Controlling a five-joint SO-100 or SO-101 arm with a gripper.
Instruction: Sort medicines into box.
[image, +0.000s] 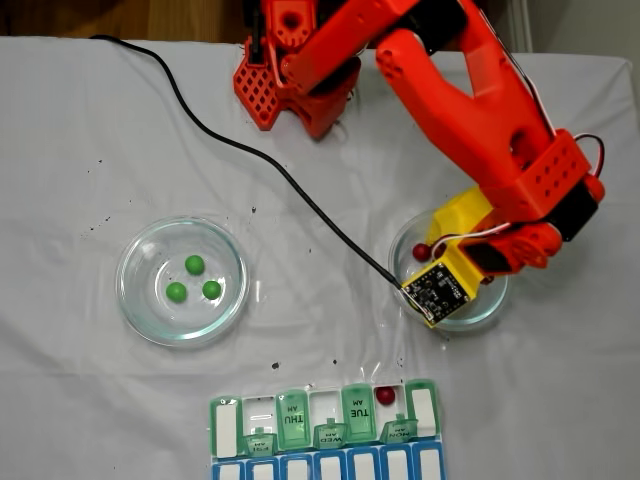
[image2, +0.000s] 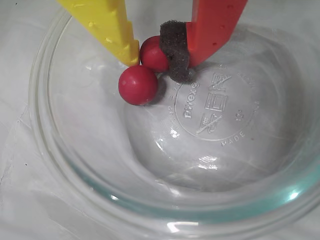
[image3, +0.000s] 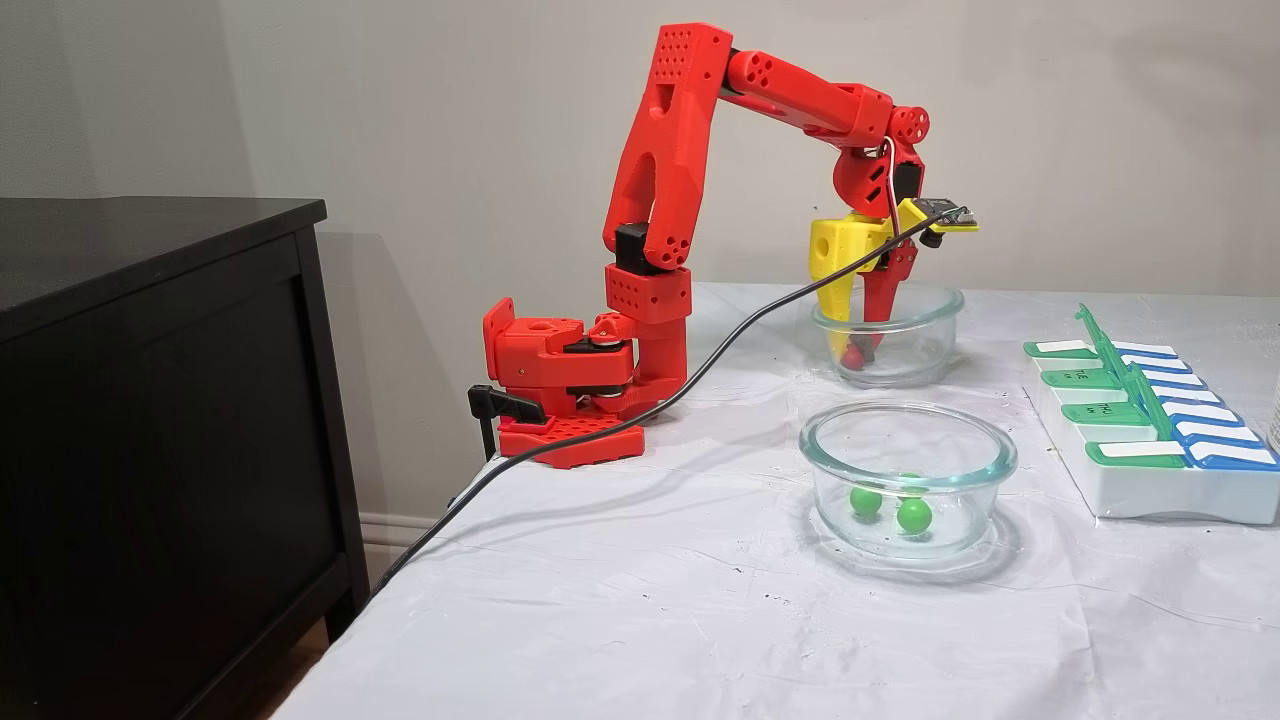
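Note:
In the wrist view my gripper (image2: 155, 64) reaches into a clear glass dish (image2: 50, 150). Its yellow finger and foam-padded red finger press on a dark red medicine ball (image2: 151, 51). A second red ball (image2: 138, 85) lies just beside it, touching the yellow tip. From the side, the gripper (image3: 862, 345) points straight down into the far dish (image3: 930, 300). One red ball (image: 385, 395) rests in an open compartment of the box (image: 290, 420). Three green balls (image: 194, 264) lie in the left dish (image: 130, 250).
A black cable (image: 250, 150) runs across the white cloth from the top left to the wrist camera board (image: 438, 290). The arm's red base (image: 275, 85) stands at the table's far edge. A black cabinet (image3: 150, 400) stands beside the table.

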